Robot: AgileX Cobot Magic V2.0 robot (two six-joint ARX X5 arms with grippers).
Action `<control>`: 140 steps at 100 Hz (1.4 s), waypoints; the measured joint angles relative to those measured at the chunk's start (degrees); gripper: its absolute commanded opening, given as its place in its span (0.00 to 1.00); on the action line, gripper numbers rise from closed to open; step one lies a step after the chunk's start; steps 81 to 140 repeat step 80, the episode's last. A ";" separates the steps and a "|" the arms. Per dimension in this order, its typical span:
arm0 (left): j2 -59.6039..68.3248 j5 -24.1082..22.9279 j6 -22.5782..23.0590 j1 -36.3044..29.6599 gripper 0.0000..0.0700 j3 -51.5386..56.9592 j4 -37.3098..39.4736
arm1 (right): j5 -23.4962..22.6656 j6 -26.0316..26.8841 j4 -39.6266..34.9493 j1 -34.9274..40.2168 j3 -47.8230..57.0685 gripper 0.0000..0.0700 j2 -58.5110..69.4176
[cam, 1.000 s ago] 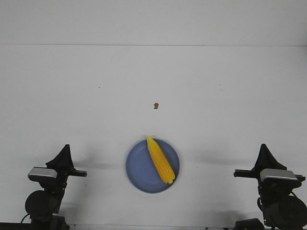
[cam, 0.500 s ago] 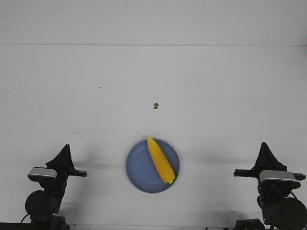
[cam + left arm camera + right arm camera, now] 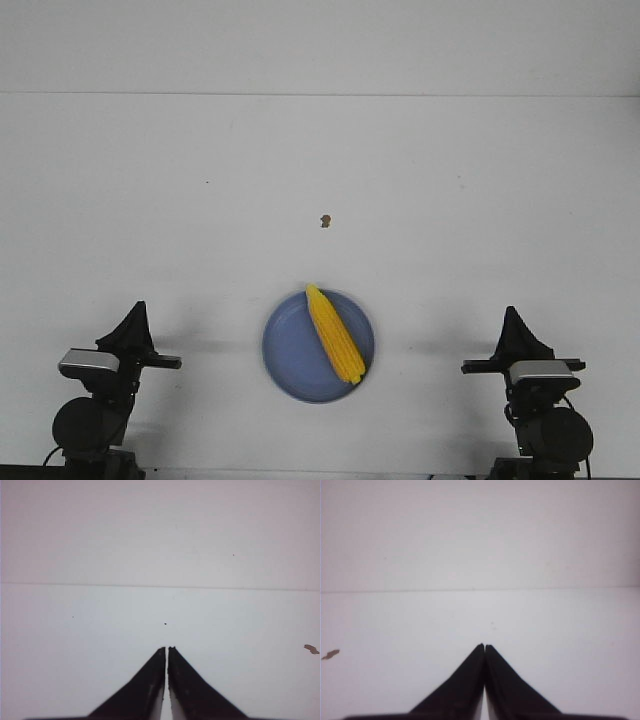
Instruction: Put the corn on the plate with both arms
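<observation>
The yellow corn (image 3: 334,333) lies diagonally on the blue-lavender plate (image 3: 287,354) at the near middle of the white table. My left gripper (image 3: 136,309) sits shut and empty at the near left, well apart from the plate. My right gripper (image 3: 513,314) sits shut and empty at the near right, also apart from the plate. In the left wrist view the gripper (image 3: 167,649) shows its jaws closed with only a thin slit between them. In the right wrist view the gripper (image 3: 484,646) shows its jaws touching. Neither wrist view shows the corn or the plate.
A small brown speck (image 3: 325,221) lies on the table beyond the plate; it also shows in the left wrist view (image 3: 311,649) and in the right wrist view (image 3: 330,654). The table's far edge meets a white wall.
My right arm has shifted left, toward the plate, and down. The left arm, the corn and the plate have not moved.
</observation>
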 measured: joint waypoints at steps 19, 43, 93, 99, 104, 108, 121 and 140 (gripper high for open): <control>0.00 0.00 0.00 0.00 0.02 0.00 0.02 | 0.00 0.24 3.48 0.63 -2.36 0.00 0.00; 0.00 0.00 0.00 0.00 0.02 0.00 0.02 | 0.00 0.24 4.11 0.63 -2.36 0.00 -0.04; 0.00 0.00 0.02 0.00 0.02 0.00 0.02 | 0.00 0.24 4.11 0.66 -2.36 0.00 -0.04; 0.00 0.00 0.02 0.00 0.02 0.00 0.02 | 0.00 0.24 4.11 0.66 -2.36 0.00 -0.04; 0.00 0.00 0.02 0.00 0.02 0.00 0.02 | 0.00 0.24 4.11 0.66 -2.36 0.00 -0.04; 0.00 0.00 0.02 0.00 0.02 0.00 0.02 | 0.00 0.24 4.11 0.66 -2.36 0.00 -0.04; 0.00 0.00 0.02 0.00 0.02 0.00 0.02 | 0.00 0.24 4.11 0.66 -2.36 0.00 -0.04; 0.00 0.00 0.02 0.00 0.02 0.00 0.02 | 0.00 0.24 4.11 0.66 -2.36 0.00 -0.04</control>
